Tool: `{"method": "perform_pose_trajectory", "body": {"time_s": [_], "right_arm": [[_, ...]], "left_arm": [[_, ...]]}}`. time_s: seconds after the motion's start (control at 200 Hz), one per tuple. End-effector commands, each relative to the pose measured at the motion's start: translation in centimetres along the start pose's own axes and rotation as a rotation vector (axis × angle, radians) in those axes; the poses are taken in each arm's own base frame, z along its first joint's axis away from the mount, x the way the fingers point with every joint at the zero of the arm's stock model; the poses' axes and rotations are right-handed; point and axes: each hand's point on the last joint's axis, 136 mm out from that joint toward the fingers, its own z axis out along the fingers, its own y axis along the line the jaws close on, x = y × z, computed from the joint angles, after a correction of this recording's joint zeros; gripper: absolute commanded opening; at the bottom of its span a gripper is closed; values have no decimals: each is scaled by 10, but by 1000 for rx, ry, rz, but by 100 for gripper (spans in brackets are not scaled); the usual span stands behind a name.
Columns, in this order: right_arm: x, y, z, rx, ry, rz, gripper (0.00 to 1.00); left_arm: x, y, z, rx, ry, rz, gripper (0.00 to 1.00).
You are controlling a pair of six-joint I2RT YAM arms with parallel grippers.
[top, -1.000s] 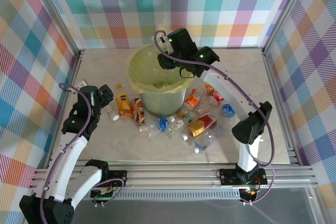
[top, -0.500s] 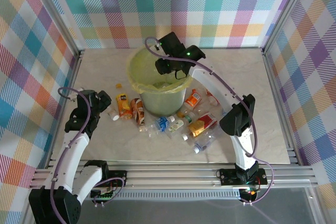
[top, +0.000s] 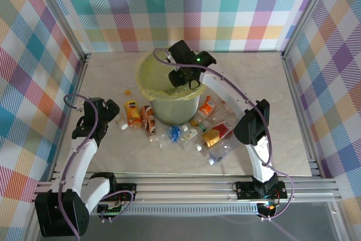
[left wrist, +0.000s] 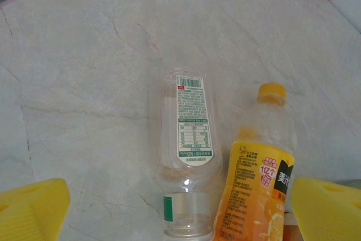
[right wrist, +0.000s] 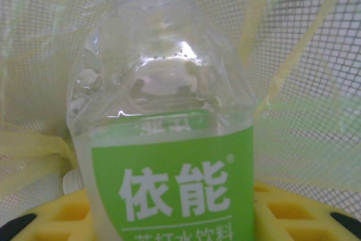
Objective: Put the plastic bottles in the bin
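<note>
The right hand (top: pixel 184 77) hangs over the mouth of the round pale green mesh bin (top: pixel 148 91). The bin stands on the pale marbled desk (top: pixel 113 159) and is lined with a translucent yellow-green plastic bag (top: pixel 155 71). In the right wrist view this hand (right wrist: pixel 177 218) is closed on a clear plastic bottle with a bright green label (right wrist: pixel 169 139). It holds the bottle between its 2 yellow pads (right wrist: pixel 51 215), with the neck pointing away from the wrist. The bin's mesh wall (right wrist: pixel 321 43) and folds of the bag (right wrist: pixel 34 139) lie close behind the bottle.

The left hand (top: pixel 107 122) sits to the left of the bin, near the leftmost bottles. In its wrist view the left hand (left wrist: pixel 179 210) is spread wide and grips nothing, with a yellow pad in each lower corner. Ahead of it, 2 bottles lie side by side on the desk (left wrist: pixel 84 55), touching or nearly so: a clear empty bottle with a white printed label (left wrist: pixel 192 162) and an orange juice bottle with a yellow cap (left wrist: pixel 259 187).

More bottles lie scattered around the near foot of the bin. They include a brown-labelled bottle (top: pixel 148 120), a blue-labelled bottle (top: pixel 174 134), a small orange-red bottle (top: pixel 209 105), an orange-labelled bottle (top: pixel 217 134) and a clear bottle nearest the arms (top: pixel 217 153).
</note>
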Motion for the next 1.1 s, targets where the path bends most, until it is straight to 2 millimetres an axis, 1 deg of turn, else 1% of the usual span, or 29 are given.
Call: {"method": "perform_pose_trajectory", "body": {"time_s": [0.0,0.075,0.155,0.22,0.24,0.42,0.52,0.74,0.92,1.1], "right_arm": [[8,3,13,10,37,-44,19],[9,4,18,13,39,-54,19],[7,4,23,17,38,-60,25],[8,3,27,21,43,-62,27],[8,4,28,21,46,-65,28],[10,4,38,29,57,-79,30],[11,2,43,43,62,-89,33],[11,0,48,56,66,-89,43],[12,0,53,63,73,-91,52],[8,1,50,55,63,-86,56]], "left_arm": [[2,5,8,-7,5,-18,100],[4,6,11,-15,13,-16,100],[8,9,15,-33,23,-13,100],[10,11,17,-42,30,-12,100],[3,6,18,-23,6,-19,100],[4,7,20,-30,5,-25,100],[4,9,21,-40,2,-28,100],[7,16,29,-75,13,-25,100],[6,16,36,-65,33,-32,100],[6,15,42,-68,46,-39,100]]}}
